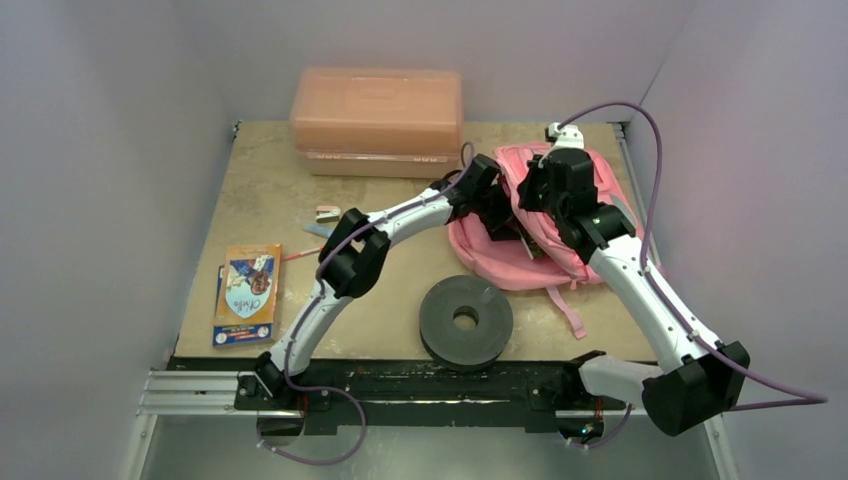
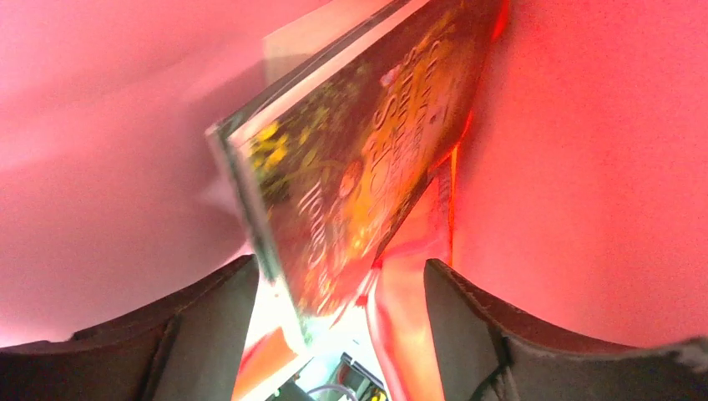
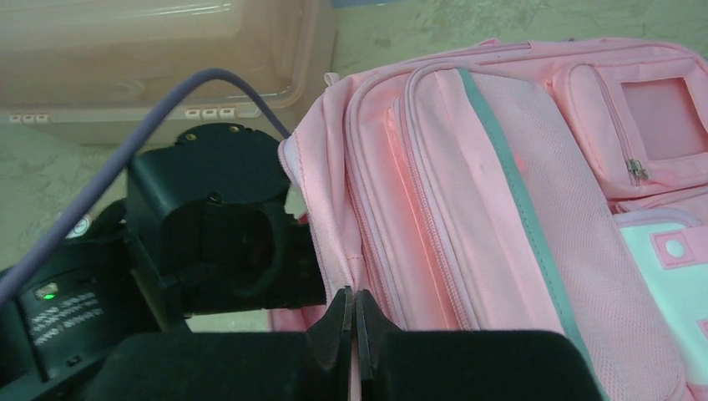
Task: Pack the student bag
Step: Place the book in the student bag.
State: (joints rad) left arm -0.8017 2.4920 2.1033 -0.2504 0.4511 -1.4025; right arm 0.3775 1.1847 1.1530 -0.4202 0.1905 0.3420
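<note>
Lying far right on the worktop [image 1: 270, 190], the student bag [image 1: 495, 262] has its mouth held by the right tool [image 3: 352, 313], pressed together on the fabric edge. Inside, a tilted book [image 2: 351, 167] sits between the spread fingers of the left tool [image 2: 338, 276]. If that pinch slips, the mouth may collapse and snag the book.

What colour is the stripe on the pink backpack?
Teal-green stripe on the student bag; right wrist view shows it best.

Left jaws apart, right jaws pinched
</note>
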